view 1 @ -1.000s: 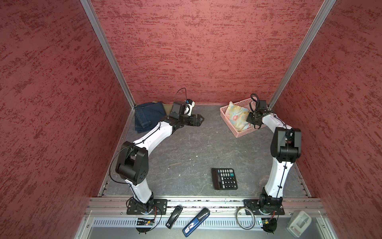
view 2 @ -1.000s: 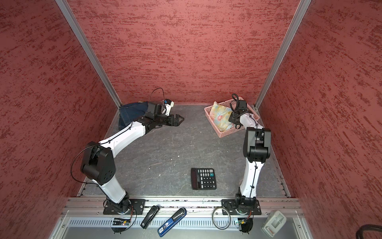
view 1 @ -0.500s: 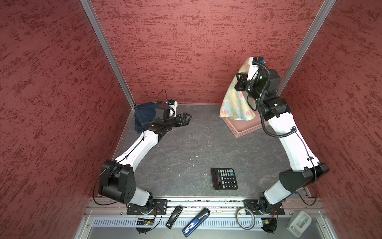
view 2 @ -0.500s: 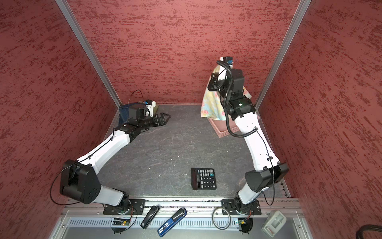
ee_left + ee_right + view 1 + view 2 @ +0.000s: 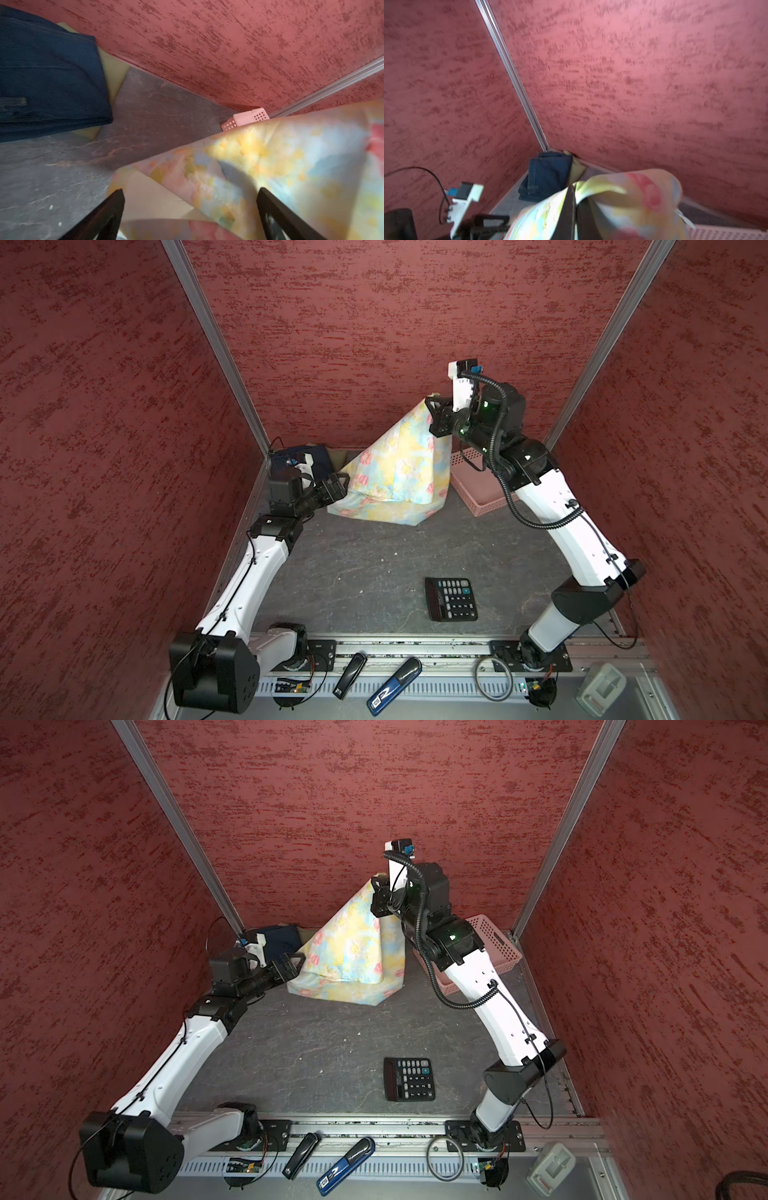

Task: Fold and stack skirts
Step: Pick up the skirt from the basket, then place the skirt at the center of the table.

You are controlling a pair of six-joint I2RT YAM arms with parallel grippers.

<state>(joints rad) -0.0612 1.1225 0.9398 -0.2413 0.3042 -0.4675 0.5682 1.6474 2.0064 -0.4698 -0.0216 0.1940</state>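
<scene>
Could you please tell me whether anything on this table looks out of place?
Yes: a black calculator lies slightly askew on the grey table near its front edge, an office item in a clothes-folding workspace. Nothing looks spilled or damaged.

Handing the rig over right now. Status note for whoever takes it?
Right gripper: shut on the floral skirt at its top edge, held high; the hem hangs above the table.
Left gripper: open, at the skirt's low corner on the left side.
Denim skirt lies folded on the olive skirt, far left corner.
Done: those two stacked.
Left: lay out the floral skirt, fold it, add it to the stack.
</scene>
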